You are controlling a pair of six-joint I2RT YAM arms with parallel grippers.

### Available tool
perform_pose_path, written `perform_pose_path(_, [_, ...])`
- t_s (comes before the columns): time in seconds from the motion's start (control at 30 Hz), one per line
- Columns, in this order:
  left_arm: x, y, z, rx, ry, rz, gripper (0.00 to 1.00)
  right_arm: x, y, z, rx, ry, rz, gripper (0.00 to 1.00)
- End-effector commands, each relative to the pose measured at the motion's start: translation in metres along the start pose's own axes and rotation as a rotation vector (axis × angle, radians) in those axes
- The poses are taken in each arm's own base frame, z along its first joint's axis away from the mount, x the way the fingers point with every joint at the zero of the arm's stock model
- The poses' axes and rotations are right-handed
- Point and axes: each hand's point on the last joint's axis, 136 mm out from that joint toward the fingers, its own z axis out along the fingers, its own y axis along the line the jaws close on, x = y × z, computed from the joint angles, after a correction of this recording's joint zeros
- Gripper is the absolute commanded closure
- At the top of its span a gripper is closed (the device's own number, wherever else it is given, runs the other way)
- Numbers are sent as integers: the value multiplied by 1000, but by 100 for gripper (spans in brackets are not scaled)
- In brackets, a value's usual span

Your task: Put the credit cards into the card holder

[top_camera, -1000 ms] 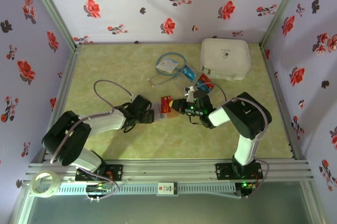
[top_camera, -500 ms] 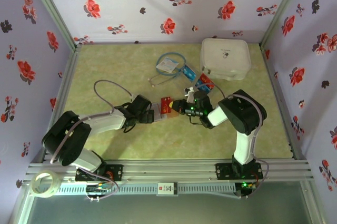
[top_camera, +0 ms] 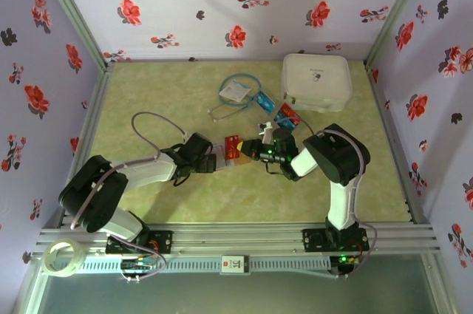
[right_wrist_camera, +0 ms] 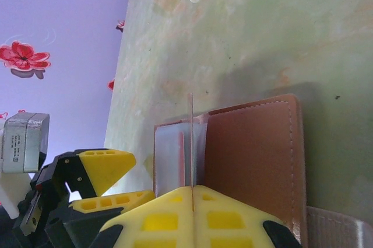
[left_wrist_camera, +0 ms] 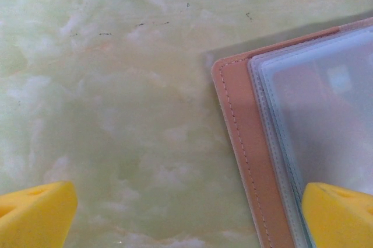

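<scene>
Card holder (top_camera: 235,147) lies open on the table (top_camera: 162,100), flat between your two hands, and it is the first thing that could let you down. Nothing in view shows it pinned, so a push from the card could slide it away from the right hand (top_camera: 256,150) toward the left hand (top_camera: 219,160).

The clear sleeves (left_wrist_camera: 315,114) inside are the next worry. They look limp and lie close on one another. The card could ride over the top of a sleeve, or slip between two leaves rather than enter a pocket.

The card (right_wrist_camera: 190,143) itself is thin and stands on edge just ahead of the right fingertips, over the line where the sleeves meet the leather flap. If you feed it in tilted, I judge it may bow or twist out of the pinch.

Your left hand is spread wide and holds nothing. One fingertip (left_wrist_camera: 341,216) sits over the sleeve side of the holder and the other over bare table beside it. I cannot tell whether either presses down.

Your right hand is shut tight on the single card, pads meeting on its lower edge. The other cards (top_camera: 288,114) lie on the table off to the far side of the right hand, near the white case (top_camera: 316,81), not yet loaded.
</scene>
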Motion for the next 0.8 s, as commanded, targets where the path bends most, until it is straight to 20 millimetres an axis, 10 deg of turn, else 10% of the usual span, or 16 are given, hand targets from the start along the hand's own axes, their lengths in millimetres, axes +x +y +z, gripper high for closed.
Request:
perform_pose_path(0.0, [13, 9, 4, -45, 37, 25, 0, -2, 9, 3, -52, 6, -5, 100])
perform_pose_path(0.77, [-10, -2, -12, -9, -9, 17, 0, -1, 3, 1, -55, -2, 28, 100])
